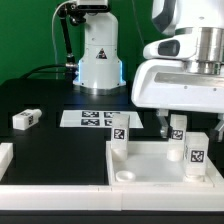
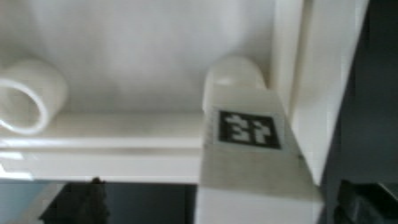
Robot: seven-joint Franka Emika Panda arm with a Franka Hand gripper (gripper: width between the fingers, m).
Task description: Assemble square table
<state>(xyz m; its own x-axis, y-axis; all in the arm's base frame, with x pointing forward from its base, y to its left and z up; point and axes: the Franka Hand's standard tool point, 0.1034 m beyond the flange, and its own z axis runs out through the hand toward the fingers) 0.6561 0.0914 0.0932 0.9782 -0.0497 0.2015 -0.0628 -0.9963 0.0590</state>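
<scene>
The white square tabletop [image 1: 150, 160] lies flat at the front, rim up. Three white tag-marked legs stand on it: one at the far corner on the exterior view's left [image 1: 120, 133], one at the far right corner [image 1: 178, 128], one nearer the front right [image 1: 196, 150]. A fourth leg [image 1: 25, 119] lies loose on the black table at the left. My gripper [image 1: 174, 124] hangs over the front right leg, jaws open, one finger on each side of it. In the wrist view that leg [image 2: 246, 128] runs up between the fingertips [image 2: 84, 200] of my gripper [image 2: 222, 205], not touching the one that shows clearly. A round socket [image 2: 27, 95] shows beside it.
The marker board [image 1: 97, 118] lies behind the tabletop. The robot base [image 1: 98, 55] stands at the back. White border bars run along the front edge [image 1: 60, 195] and at the left [image 1: 5, 155]. An open corner socket [image 1: 125, 172] sits at the tabletop's front left.
</scene>
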